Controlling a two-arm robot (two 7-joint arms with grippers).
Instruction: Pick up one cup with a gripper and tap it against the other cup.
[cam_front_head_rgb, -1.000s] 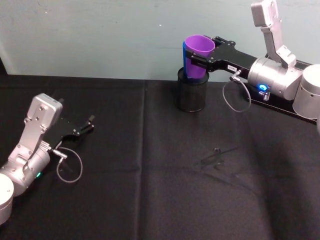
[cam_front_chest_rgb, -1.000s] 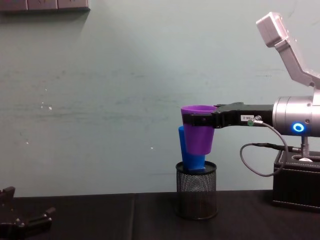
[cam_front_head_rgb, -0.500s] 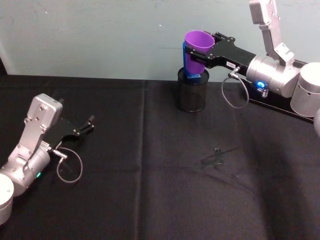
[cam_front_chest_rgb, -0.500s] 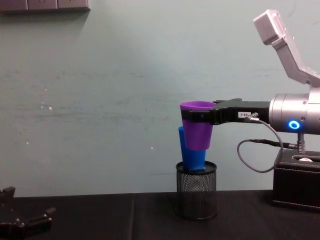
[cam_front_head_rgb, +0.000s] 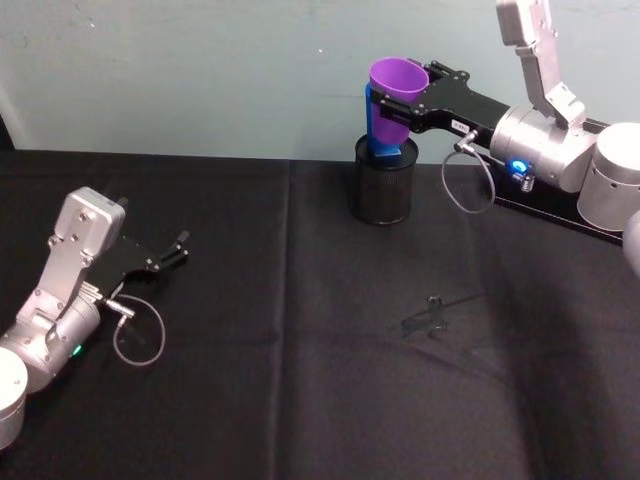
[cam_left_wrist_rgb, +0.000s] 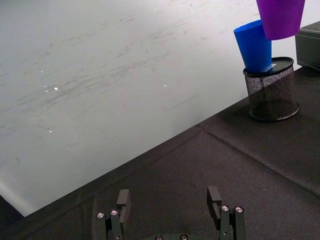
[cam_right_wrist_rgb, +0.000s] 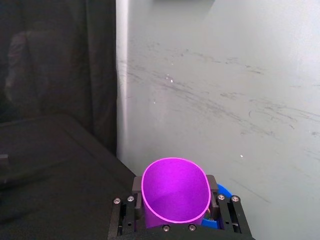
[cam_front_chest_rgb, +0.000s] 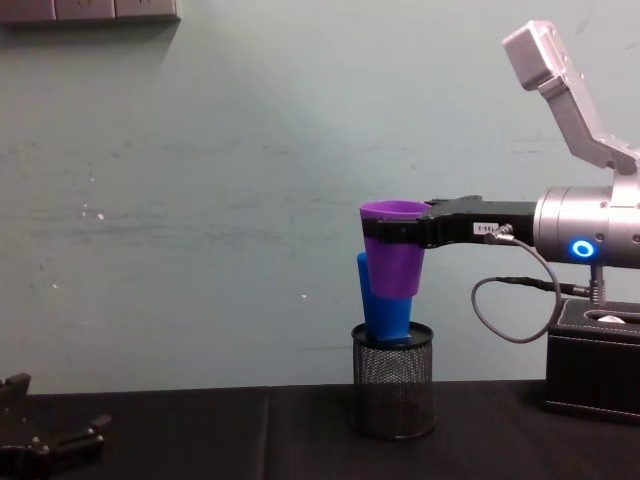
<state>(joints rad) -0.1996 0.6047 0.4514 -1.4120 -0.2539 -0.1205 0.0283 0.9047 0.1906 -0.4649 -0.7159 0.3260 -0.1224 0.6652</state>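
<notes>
My right gripper (cam_front_head_rgb: 396, 106) is shut on the purple cup (cam_front_head_rgb: 397, 82), gripping it just under the rim and holding it upright in the air at the back of the table. In the right wrist view its fingers (cam_right_wrist_rgb: 125, 216) flank the purple cup (cam_right_wrist_rgb: 175, 192). The blue cup (cam_front_chest_rgb: 384, 312) stands upright on top of a black mesh pen holder (cam_front_chest_rgb: 393, 393), directly below and behind the purple cup (cam_front_chest_rgb: 393, 255). The purple cup's base (cam_left_wrist_rgb: 280, 20) sits beside the blue cup's rim (cam_left_wrist_rgb: 254, 44); contact cannot be told. My left gripper (cam_front_head_rgb: 176, 250) rests open, low at the left.
A black box (cam_front_chest_rgb: 594, 370) stands on the table right of the pen holder, under my right arm. A small clear object (cam_front_head_rgb: 432, 315) lies on the black cloth right of centre. A pale wall closes off the back.
My right gripper has lifted the purple cup a little higher beside the blue cup. The left arm has not moved.
</notes>
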